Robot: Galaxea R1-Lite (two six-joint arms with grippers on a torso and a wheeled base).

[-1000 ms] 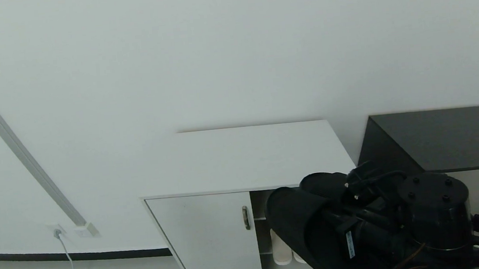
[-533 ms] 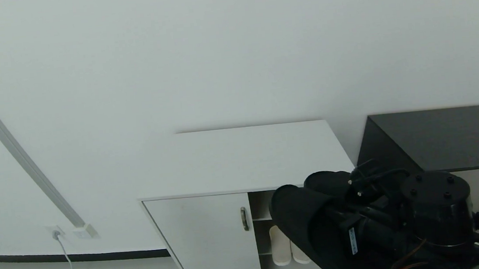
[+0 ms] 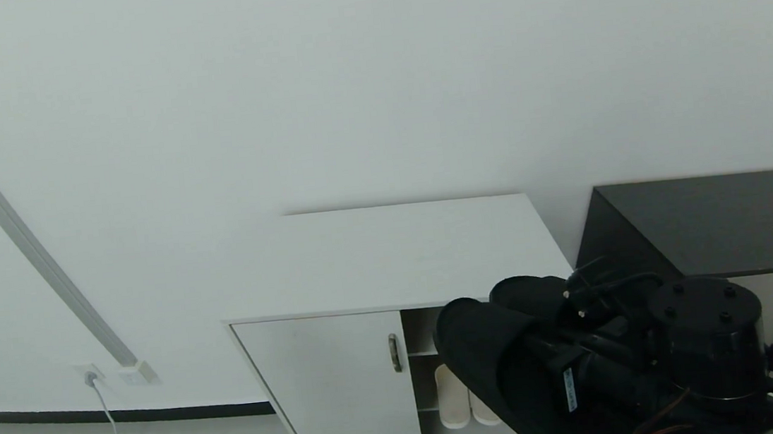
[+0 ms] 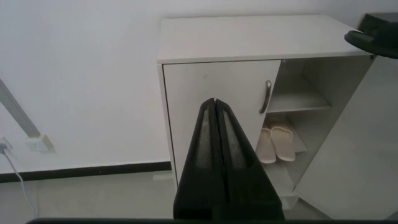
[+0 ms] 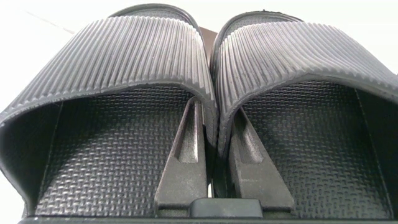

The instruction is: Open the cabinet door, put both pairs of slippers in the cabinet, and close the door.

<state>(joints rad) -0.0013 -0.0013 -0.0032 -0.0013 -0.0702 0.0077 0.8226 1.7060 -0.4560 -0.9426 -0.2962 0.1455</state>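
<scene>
Fingers (image 5: pixel 184 163) of your right gripper (image 5: pixel 215 118) are drawn close together, one inside each shoe, pinching the adjoining side walls of the black slippers (image 3: pixel 492 356). That pair hangs raised, near you, in front of the open right half of the cabinet (image 3: pixel 404 258). Your left gripper (image 4: pixel 215 103) is closed flat on itself with nothing in it, pointing at the left door (image 3: pixel 332 385).

By my reading you are a little over halfway. The right side is open, and the pale slippers (image 4: pixel 277 142) sit on a low shelf inside. You have yet to place the black pair and close up. The tall panel (image 4: pixel 354 143) on the right is probably the swung-open door, though that is hard to confirm.

Count: two black slippers, two pale slippers, one shut door with one handle (image 3: pixel 394 352).
</scene>
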